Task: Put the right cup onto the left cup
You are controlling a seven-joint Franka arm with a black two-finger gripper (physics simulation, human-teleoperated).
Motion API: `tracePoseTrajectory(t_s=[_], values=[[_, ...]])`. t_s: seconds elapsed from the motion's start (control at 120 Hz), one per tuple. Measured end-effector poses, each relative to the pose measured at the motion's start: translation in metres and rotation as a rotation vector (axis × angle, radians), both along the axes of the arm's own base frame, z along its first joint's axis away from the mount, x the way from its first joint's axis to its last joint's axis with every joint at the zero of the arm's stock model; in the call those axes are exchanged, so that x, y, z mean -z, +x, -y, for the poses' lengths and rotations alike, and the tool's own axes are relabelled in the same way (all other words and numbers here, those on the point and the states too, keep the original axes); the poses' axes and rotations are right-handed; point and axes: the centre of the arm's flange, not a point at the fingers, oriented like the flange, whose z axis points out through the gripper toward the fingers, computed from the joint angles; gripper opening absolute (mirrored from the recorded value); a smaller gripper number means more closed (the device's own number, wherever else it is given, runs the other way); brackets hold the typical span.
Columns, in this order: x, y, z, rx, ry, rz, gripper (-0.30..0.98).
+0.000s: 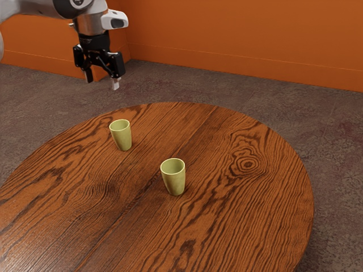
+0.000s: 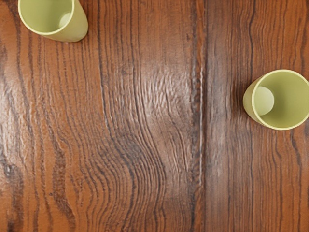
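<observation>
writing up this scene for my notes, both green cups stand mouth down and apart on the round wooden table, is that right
Not mouth down: the exterior view shows the green cup nearer its left edge and the other green cup both mouth up. They do stand apart on the round wooden table.

My arm (image 1: pixel 34 8): light grey, black rounded joint (image 1: pixel 67 8). Silvery wrist (image 1: pixel 91 24); exterior view, its three o'clock: white pod (image 1: pixel 108 20), dark patch. Black linked gripper (image 1: pixel 102 83), one pale fingertip (image 1: pixel 115 85).
</observation>
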Motion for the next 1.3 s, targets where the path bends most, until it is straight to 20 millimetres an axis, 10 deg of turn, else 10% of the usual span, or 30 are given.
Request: tracePoseTrajectory(t_s=[0.583, 0.808, 1.3], values=[[0.107, 0.06, 0.049, 0.047, 0.021, -0.016, 0.69], [0.178, 0.058, 0.062, 0.067, 0.009, -0.028, 0.69], [0.253, 0.044, 0.081, 0.044, -0.081, -0.026, 0.69]])
